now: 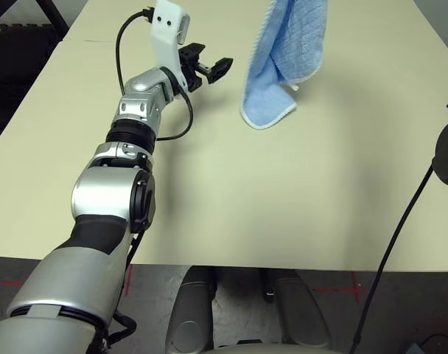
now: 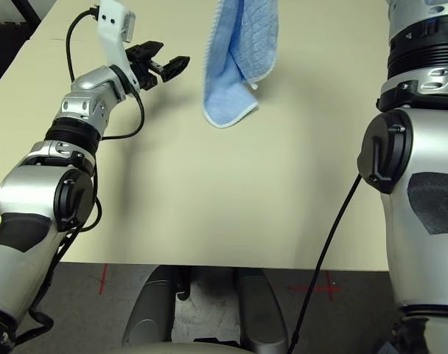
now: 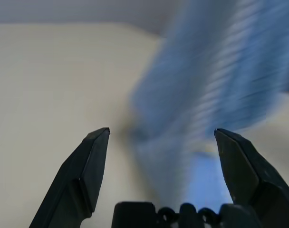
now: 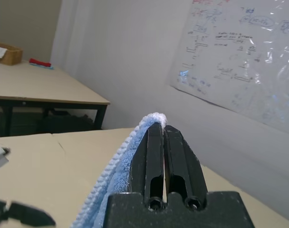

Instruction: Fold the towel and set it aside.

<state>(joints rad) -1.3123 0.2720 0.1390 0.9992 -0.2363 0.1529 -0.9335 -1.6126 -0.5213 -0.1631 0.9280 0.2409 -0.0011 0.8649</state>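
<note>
The light-blue towel (image 1: 281,63) hangs in the air over the far middle of the table, its lower end (image 2: 225,110) touching or just above the tabletop. My right gripper (image 4: 159,130) is shut on the towel's top edge, and the cloth drapes down beside its fingers (image 4: 175,156). My left gripper (image 1: 211,68) is held out just left of the hanging towel, open, with nothing between its fingers. In the left wrist view the towel (image 3: 216,95) hangs close in front of the open left gripper (image 3: 161,137).
The beige table (image 1: 283,206) runs wide and bare in front of me. A black cable (image 1: 390,258) hangs down over its right front edge. In the right wrist view a second table (image 4: 35,85) and a whiteboard (image 4: 239,61) stand in the background.
</note>
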